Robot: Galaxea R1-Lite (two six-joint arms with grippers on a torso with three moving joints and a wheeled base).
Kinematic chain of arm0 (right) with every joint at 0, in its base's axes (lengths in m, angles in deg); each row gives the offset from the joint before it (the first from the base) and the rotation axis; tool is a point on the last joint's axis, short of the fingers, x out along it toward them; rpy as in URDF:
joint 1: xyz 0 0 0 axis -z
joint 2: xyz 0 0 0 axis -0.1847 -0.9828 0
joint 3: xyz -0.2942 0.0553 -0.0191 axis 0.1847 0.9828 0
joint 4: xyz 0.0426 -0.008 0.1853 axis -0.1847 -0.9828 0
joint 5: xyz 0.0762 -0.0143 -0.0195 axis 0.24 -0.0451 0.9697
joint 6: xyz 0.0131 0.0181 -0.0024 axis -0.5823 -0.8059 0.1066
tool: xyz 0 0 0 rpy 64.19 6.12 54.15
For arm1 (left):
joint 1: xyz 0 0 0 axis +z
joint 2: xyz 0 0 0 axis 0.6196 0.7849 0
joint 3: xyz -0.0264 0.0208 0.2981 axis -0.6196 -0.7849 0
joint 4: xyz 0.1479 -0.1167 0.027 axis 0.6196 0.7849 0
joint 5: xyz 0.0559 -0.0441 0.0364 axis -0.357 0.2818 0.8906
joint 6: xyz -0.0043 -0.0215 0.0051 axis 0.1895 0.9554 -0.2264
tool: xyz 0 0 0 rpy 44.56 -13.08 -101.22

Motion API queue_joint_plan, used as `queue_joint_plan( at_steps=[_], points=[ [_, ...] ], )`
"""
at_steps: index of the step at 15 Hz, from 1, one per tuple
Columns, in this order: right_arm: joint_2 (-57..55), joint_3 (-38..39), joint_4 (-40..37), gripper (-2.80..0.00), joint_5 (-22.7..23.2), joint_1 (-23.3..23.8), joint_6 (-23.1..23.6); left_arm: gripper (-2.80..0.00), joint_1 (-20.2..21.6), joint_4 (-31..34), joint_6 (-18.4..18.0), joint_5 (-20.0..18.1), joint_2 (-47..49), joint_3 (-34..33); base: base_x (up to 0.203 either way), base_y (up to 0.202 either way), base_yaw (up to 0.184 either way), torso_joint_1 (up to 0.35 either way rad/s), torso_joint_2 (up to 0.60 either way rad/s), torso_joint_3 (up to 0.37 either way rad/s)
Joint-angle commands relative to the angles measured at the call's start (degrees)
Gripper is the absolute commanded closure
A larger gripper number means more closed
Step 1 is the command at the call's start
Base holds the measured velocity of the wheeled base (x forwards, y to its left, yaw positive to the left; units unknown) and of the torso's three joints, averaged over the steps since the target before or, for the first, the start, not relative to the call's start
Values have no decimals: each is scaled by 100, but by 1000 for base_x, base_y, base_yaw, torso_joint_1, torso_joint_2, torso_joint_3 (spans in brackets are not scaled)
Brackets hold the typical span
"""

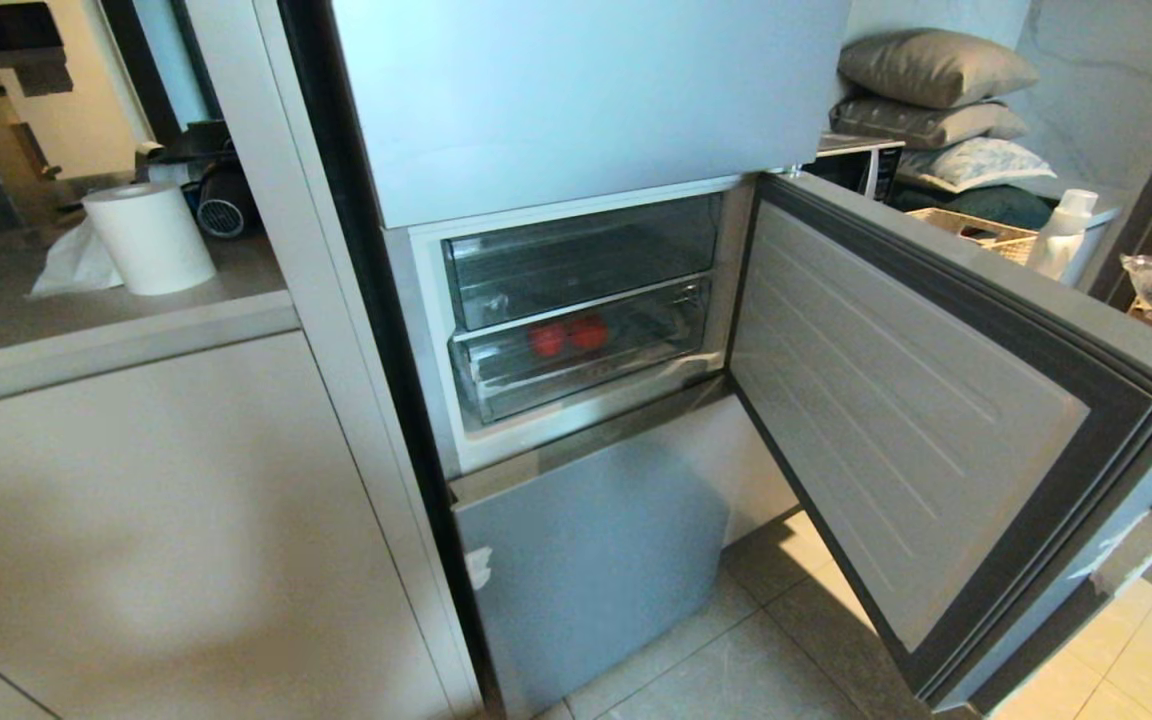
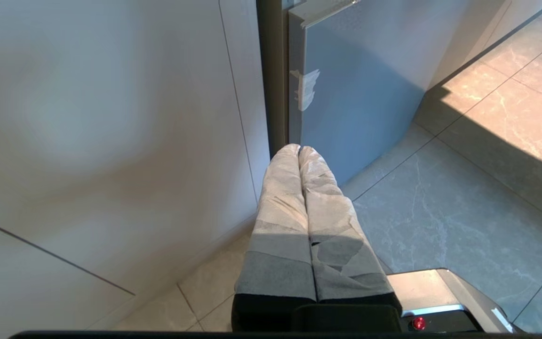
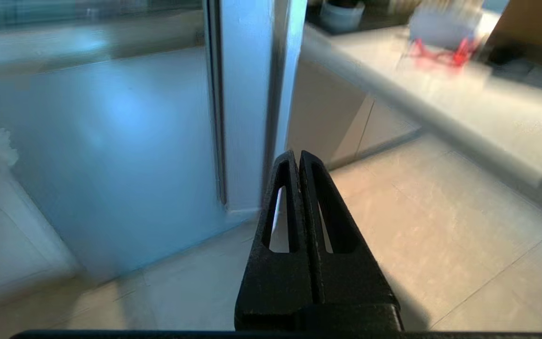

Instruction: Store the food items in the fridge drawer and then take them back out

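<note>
Tomatoes, two small red round ones (image 1: 567, 336), sit side by side inside the fridge drawer (image 1: 586, 362), the lower of two clear bins in the open middle compartment. That drawer is pushed in, its tall transparent front lip facing out, with the other clear bin (image 1: 581, 258) directly above it. The compartment door (image 1: 921, 420) stands swung wide open on the right.

Neither arm appears in the head view; both are held well above the floor. The left pincer (image 2: 299, 149), its fingers wrapped in pale tape, is closed with the tips pressed together and holds nothing. It points slantwise down toward the tiled floor (image 2: 440, 221), with the bottom fridge door (image 2: 355, 94) just ahead of its tips and a pale cabinet panel (image 2: 101, 141) alongside.

The right pincer (image 3: 298, 154), bare black, is likewise closed and empty. It aims at the lower corner of the fridge, the floor beneath it, and a tabletop (image 3: 440, 103) lies off to one side beyond it.
</note>
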Motion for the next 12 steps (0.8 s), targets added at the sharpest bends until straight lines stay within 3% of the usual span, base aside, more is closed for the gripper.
queue_joint_plan(
  at_steps=[1, 4, 9, 12],
  points=[
    [-2, -10, -121, 0, -8, -1, 117, 0, 2, -7, -12, -12, -31, -9, 0, 0, 0, 0, 0, 0],
    [-2, -124, -691, 0, -54, -1, -303, 0, 265, 22, 4, 43, -162, -1, 0, 0, 0, 0, 0, 0],
    [-2, -106, -665, 0, -19, -1, -242, 0, 243, 39, -59, 22, -409, 7, 0, 0, 0, 0, 0, 0],
    [-2, -106, -665, 0, -19, -1, -241, 0, 155, 46, -344, -99, -901, 9, 0, 0, 0, 0, 0, 0]
  ],
)
